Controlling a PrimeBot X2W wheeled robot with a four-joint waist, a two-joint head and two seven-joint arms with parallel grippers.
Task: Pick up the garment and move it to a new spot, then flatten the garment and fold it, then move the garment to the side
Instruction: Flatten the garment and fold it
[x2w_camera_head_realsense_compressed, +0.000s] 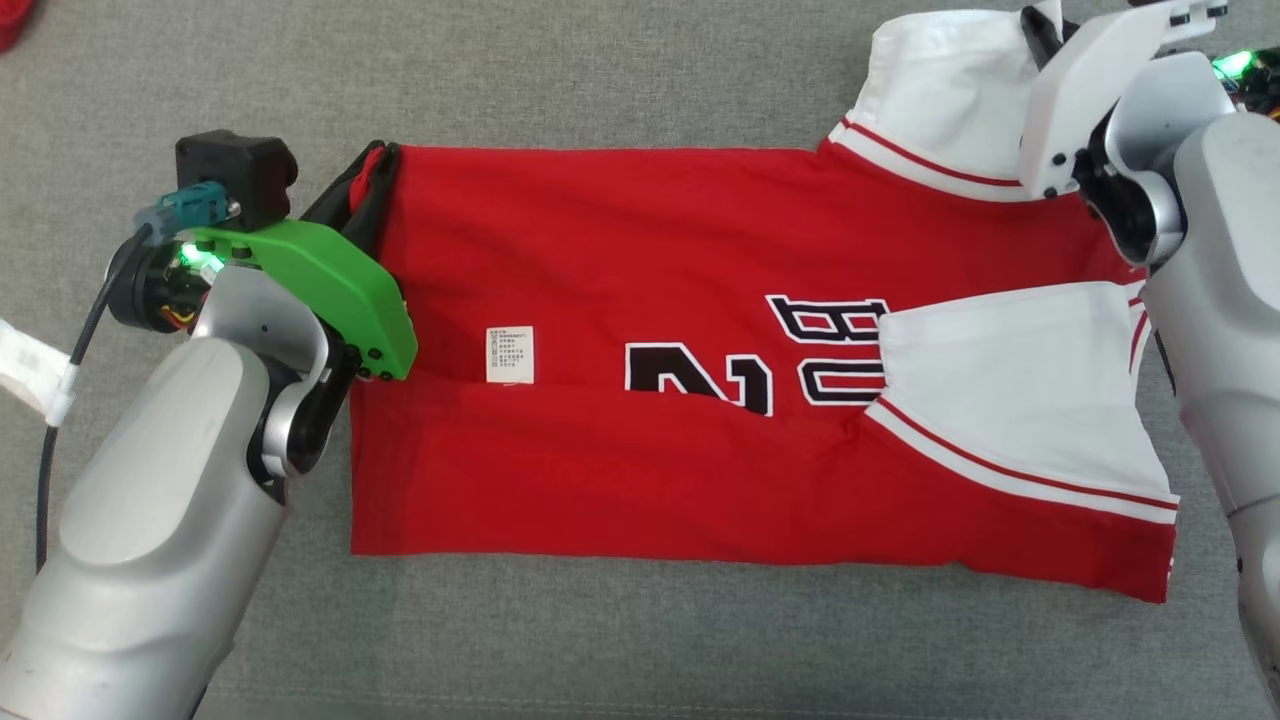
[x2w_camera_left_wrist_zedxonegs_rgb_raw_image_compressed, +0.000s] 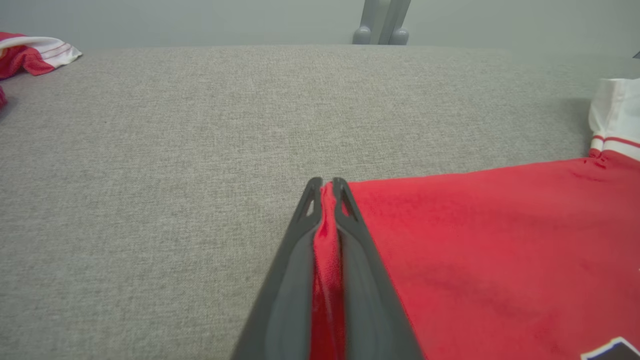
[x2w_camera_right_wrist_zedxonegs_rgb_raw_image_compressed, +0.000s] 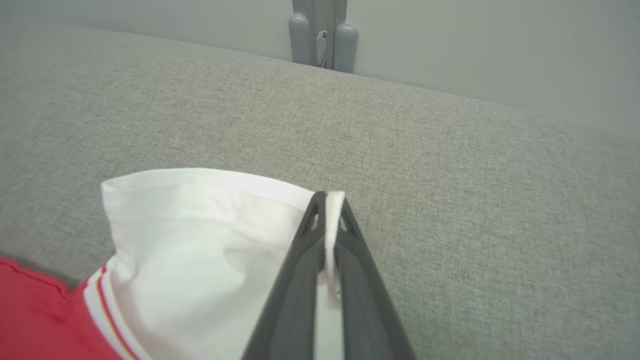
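Garment (x2w_camera_head_realsense_compressed: 620, 240) lies spread on the grey table (x2w_camera_head_realsense_compressed: 600, 70) between both grippers. The left gripper (x2w_camera_left_wrist_zedxonegs_rgb_raw_image_compressed: 326, 187) is clamped on a red hem corner, with the body spreading to its right. The right gripper (x2w_camera_right_wrist_zedxonegs_rgb_raw_image_compressed: 327, 200) is pinched shut on the white sleeve (x2w_camera_right_wrist_zedxonegs_rgb_raw_image_compressed: 200, 225) edge, and the sleeve bunches to its left.

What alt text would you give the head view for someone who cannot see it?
A red jersey lies partly folded on a grey fabric surface. The left gripper is shut on its far left corner, and the right gripper is shut on the far white sleeve.
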